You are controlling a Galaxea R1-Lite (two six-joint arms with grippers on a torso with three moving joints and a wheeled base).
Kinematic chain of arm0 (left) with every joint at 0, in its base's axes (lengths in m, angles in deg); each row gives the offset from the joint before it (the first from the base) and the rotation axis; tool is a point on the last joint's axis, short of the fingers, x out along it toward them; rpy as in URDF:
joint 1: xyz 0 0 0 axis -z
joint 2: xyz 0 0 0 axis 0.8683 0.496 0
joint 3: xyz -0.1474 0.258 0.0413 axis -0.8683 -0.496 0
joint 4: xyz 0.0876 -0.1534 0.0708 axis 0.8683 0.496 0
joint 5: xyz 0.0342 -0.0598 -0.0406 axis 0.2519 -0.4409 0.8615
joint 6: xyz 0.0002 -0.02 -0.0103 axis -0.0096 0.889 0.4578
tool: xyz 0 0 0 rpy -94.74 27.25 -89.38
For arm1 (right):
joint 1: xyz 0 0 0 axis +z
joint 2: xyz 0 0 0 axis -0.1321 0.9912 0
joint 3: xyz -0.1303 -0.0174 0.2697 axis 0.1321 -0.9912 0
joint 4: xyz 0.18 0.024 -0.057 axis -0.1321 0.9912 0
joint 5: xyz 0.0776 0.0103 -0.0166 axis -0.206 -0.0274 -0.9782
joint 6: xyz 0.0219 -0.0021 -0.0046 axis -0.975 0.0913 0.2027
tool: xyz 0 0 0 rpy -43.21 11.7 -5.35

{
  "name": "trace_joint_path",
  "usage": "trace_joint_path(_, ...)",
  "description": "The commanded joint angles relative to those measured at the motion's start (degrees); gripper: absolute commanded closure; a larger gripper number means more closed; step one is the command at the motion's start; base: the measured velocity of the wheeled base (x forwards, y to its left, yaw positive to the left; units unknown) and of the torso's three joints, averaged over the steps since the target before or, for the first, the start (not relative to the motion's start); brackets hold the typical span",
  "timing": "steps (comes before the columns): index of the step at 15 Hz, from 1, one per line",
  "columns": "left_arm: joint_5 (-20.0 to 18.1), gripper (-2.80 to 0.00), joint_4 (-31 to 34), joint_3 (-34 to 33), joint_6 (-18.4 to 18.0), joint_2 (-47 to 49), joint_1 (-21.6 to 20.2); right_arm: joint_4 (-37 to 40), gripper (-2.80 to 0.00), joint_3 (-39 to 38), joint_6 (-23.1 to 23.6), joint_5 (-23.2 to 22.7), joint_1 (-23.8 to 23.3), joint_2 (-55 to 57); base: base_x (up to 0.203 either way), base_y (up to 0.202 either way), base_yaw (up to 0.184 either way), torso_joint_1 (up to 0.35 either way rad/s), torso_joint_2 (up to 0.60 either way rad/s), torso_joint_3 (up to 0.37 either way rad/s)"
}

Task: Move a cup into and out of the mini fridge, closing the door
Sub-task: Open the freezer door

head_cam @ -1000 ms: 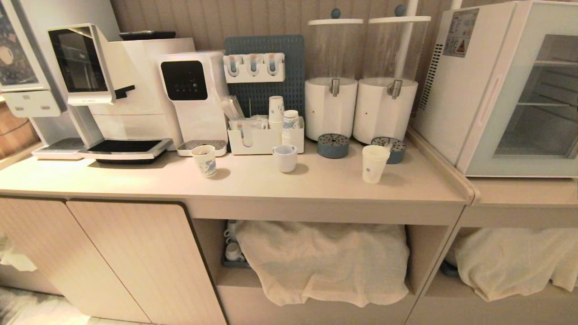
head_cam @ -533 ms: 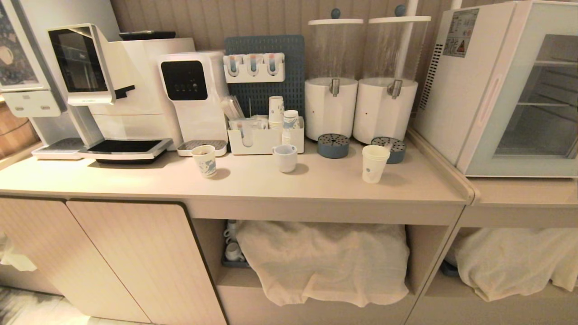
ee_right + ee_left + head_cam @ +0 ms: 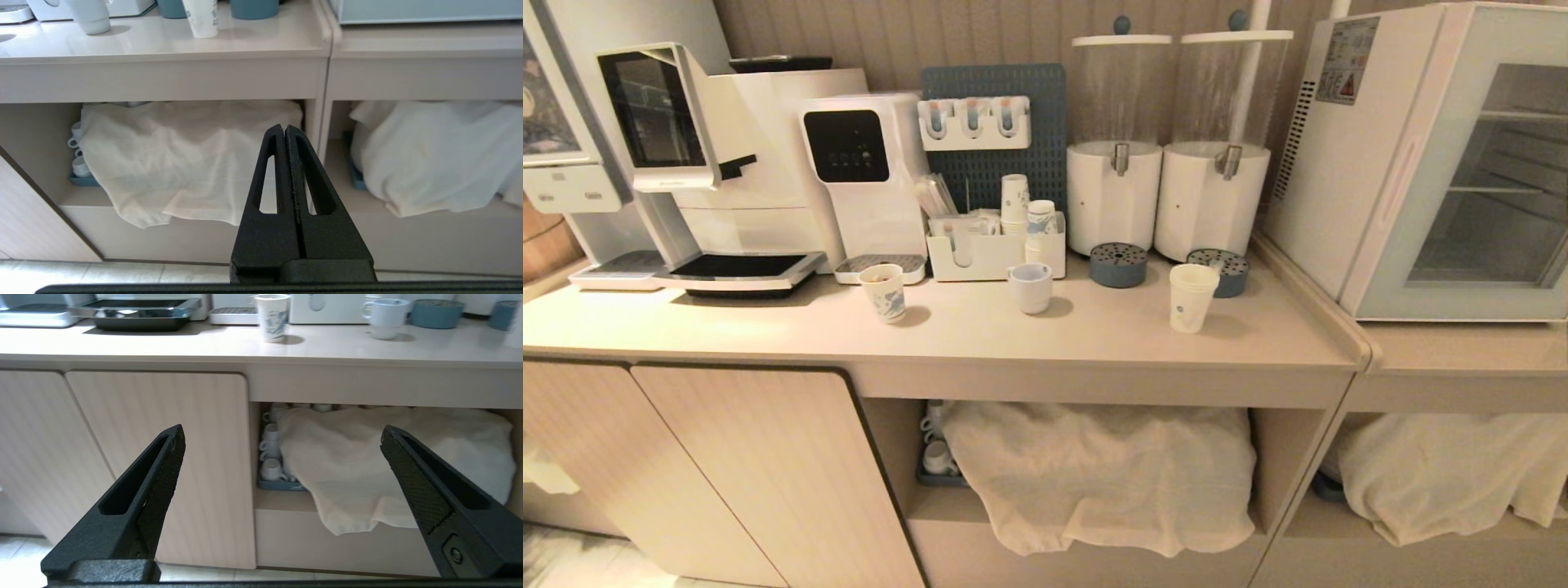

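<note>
On the bench [image 3: 1094, 335], we are seeing the cup [image 3: 1192, 297] standing upright near the right end, just in front of a blue drip tray [image 3: 1218, 270] and well apart from the mini fridge [image 3: 1429, 155], which is sitting on the lower surface to the right with its door [image 3: 1462, 175] closed. Our left hand [image 3: 282, 449] is hanging below bench level with its fingers spread wide and holding nothing, facing the cabinet. Our right hand [image 3: 284, 130] is hanging low too, fingers pressed together and empty, facing a white cloth [image 3: 184, 151] in the open shelf.
</note>
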Motion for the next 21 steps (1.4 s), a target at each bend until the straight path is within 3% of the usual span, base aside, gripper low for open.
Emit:
trace_joint_path(1,0.02,-2.80,-0.05,-1.05,-0.06,0.07,0.04,0.05,0.00,-0.01,0.07,0.00,0.05,-0.02,0.001,-0.154,-0.002,0.001,0.00,0.004)
trace_joint_path(21,0.02,-2.80,-0.05,-1.05,0.02,0.07,-0.04,0.05,0.00,-0.01,0.07,0.00,0.05,-0.02,0.000,-0.193,0.000,0.002,0.00,0.002)
